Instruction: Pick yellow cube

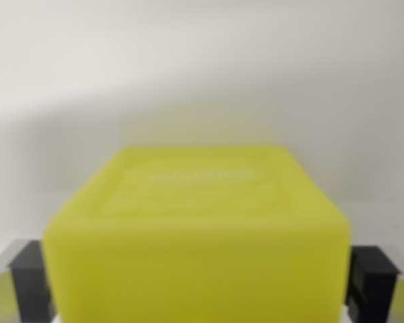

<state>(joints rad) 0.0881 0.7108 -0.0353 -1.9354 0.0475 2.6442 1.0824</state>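
one wrist view is given, and it is soft and out of focus throughout. at the wrist view's left, low in the frame, a dark finger (31, 279) of the hand (198, 282) is seen, its pad set against the left side of the yellow cube (195, 235). a pale, shiny strip is made out just outside that finger, though what it is cannot be told.

the yellow cube is found in the middle of the frame, filling most of the lower half — its front face is turned toward the camera and its top face is tilted away. a shallow raised frame and a line of embossed lettering are seen on the top face, but the letters are too blurred to be read. the cube's lower edge is cut off by the bottom of the frame, so whether it rests on the table (67, 148) cannot be told.

at the wrist view's right, the other dark finger (372, 279) is seen against the cube's right side. the hand is thus closed around the cube, which is pinched between the two fingers. behind everything, a plain pale grey-white surface is seen — lighter toward the upper left.
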